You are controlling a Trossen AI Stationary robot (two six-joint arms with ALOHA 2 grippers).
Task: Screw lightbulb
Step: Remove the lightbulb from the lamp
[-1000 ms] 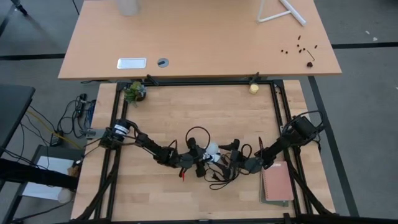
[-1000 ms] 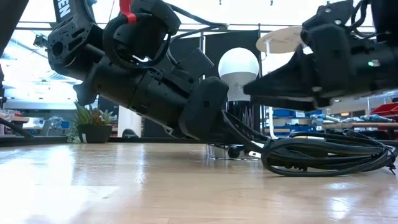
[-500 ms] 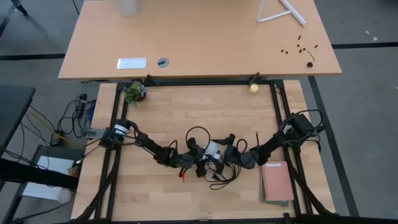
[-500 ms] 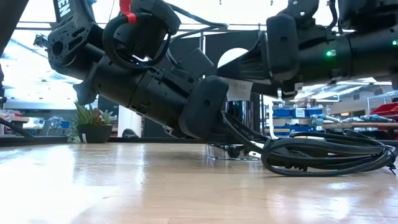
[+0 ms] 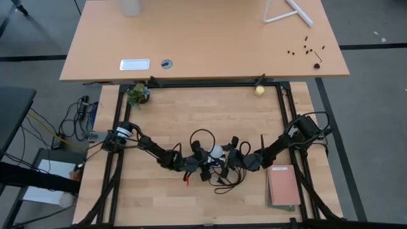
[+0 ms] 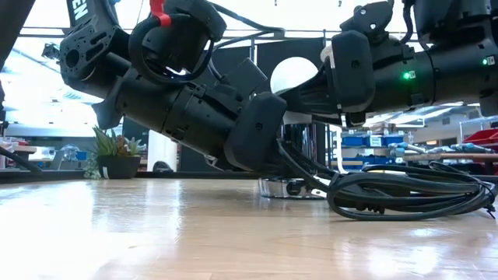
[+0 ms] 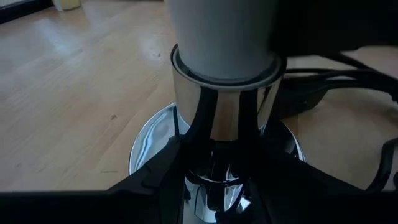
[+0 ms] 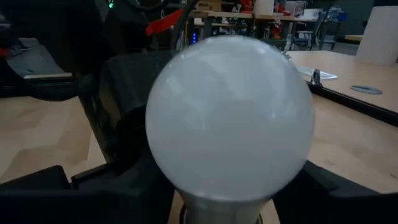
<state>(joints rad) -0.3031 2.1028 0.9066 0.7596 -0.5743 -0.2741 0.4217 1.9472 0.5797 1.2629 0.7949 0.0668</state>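
The white lightbulb (image 8: 230, 118) stands upright with its neck in a shiny chrome socket (image 7: 217, 118). The socket's round base disc (image 7: 146, 152) rests on the wooden table near the middle. My left gripper (image 7: 217, 183) reaches in from the table's left and is shut on the socket's stem. My right gripper (image 5: 230, 153) comes level from the table's right and is still closing around the lightbulb (image 5: 217, 151). The low view shows the lightbulb's globe (image 6: 292, 71) between the two dark arms. My left gripper pinches the socket's chrome stem (image 7: 214, 155) between its two fingers, low down, just above the base disc. The fingers slant slightly down from the table's left. The socket stands upright with its disc on the table. My right gripper is closing on the sides of the lightbulb's white globe (image 8: 165, 168), one finger on each side. The fingers (image 6: 315, 92) come level from the table's right. The lightbulb stays upright with its neck in the socket.
A coil of black cord (image 6: 405, 194) lies on the table just right of the socket. A pink notebook (image 5: 283, 186) sits near the right edge. A yellowish ball (image 5: 259, 90) and a small plant (image 5: 137, 94) stand at the far corners, with a desk (image 5: 203, 38) beyond.
My right gripper has moved toward the table's left, up to the lightbulb, and its wide-open fingers have partly closed around the globe and are still closing. The lightbulb and socket have stayed where they were.
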